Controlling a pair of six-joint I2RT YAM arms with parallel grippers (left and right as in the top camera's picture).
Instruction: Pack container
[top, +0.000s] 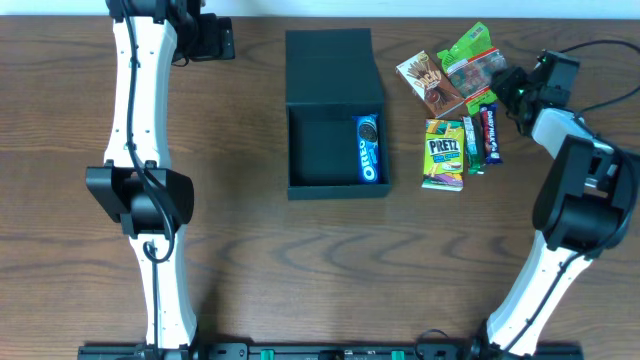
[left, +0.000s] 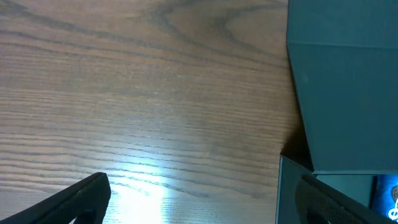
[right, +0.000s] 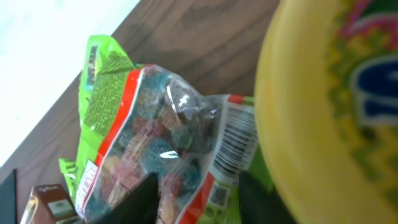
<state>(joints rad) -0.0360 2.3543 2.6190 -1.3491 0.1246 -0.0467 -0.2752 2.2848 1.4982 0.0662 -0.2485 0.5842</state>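
Observation:
The container, a dark teal-black box, stands mid-table with its flap lid folded open on the far side. A blue Oreo pack lies inside along its right wall. My right gripper is open over a green bag of gummy candies in the snack pile. In the right wrist view the fingers straddle that bag. My left gripper is open and empty, left of the lid. Its wrist view shows the container's edge and lid.
Right of the container lie a brown stick-biscuit box, a Pretz box, a thin green packet and dark bars. A yellow canister fills the right of the right wrist view, very close.

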